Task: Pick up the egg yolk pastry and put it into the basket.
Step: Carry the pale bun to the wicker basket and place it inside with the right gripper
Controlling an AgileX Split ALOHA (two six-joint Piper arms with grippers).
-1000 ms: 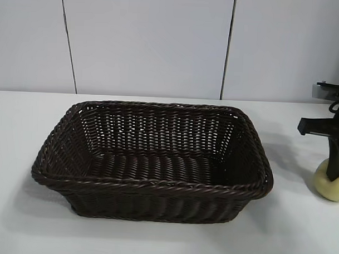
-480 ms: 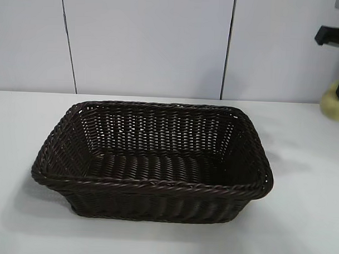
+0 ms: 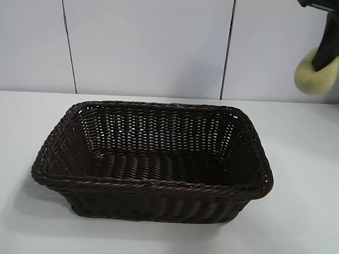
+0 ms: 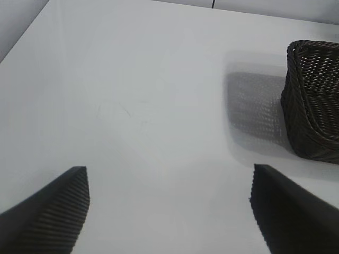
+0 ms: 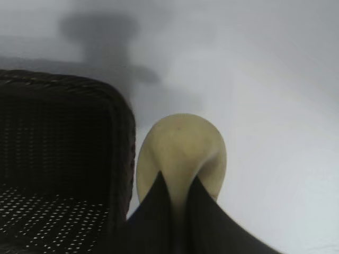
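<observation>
The pale yellow egg yolk pastry [image 3: 311,76] hangs high in the air at the exterior view's upper right, squeezed in my right gripper [image 3: 329,59], which is shut on it. It is above and to the right of the dark brown wicker basket [image 3: 151,185], outside its right rim. In the right wrist view the pastry [image 5: 180,148] bulges around the two black fingers [image 5: 156,211], with the basket's corner [image 5: 119,114] beside it. My left gripper [image 4: 169,182] is open over bare table, and the basket's end [image 4: 310,119] lies ahead of it.
The white table [image 3: 300,221] stretches around the basket, with a pale panelled wall [image 3: 150,43] behind it. The basket's inside holds nothing that I can see.
The right gripper has lifted the pastry from the table at the right up into the air and shifted it slightly left toward the basket. The left arm has not moved.
</observation>
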